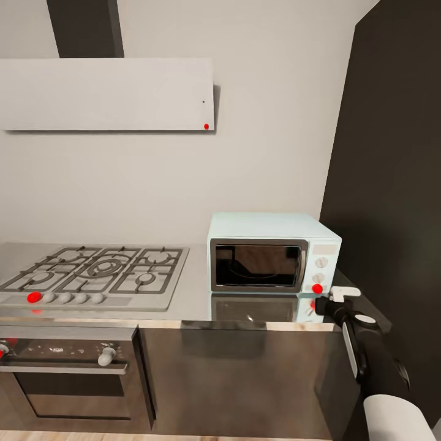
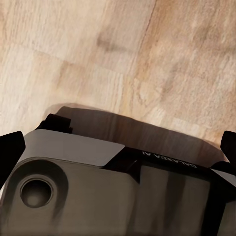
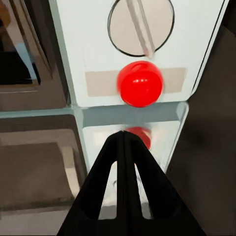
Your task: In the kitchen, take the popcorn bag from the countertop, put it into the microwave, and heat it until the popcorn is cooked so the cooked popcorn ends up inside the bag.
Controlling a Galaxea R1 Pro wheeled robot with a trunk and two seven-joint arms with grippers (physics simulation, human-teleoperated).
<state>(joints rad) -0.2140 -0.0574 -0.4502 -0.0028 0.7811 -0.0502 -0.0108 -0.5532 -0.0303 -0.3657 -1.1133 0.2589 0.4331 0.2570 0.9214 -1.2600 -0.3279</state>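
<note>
The mint-blue microwave (image 1: 272,257) stands on the grey countertop (image 1: 193,297) with its dark glass door closed. Behind the glass I make out only a dim shape, so the popcorn bag stays hidden. My right gripper (image 1: 321,301) is shut with nothing in it, its tips (image 3: 123,136) just below and in front of the red light (image 3: 140,83) on the white side panel, under a knob (image 3: 141,25). Whether the tips touch the panel I cannot tell. My left gripper (image 2: 119,147) is open, pointing down over the wooden floor (image 2: 147,59) and the robot's own base (image 2: 98,187).
A gas hob (image 1: 98,272) lies left of the microwave, with a built-in black oven (image 1: 67,380) below it and an extractor hood (image 1: 107,92) above. A tall dark cabinet wall (image 1: 392,184) stands close on the microwave's right. Stainless steel cabinet fronts (image 1: 239,380) run under the worktop.
</note>
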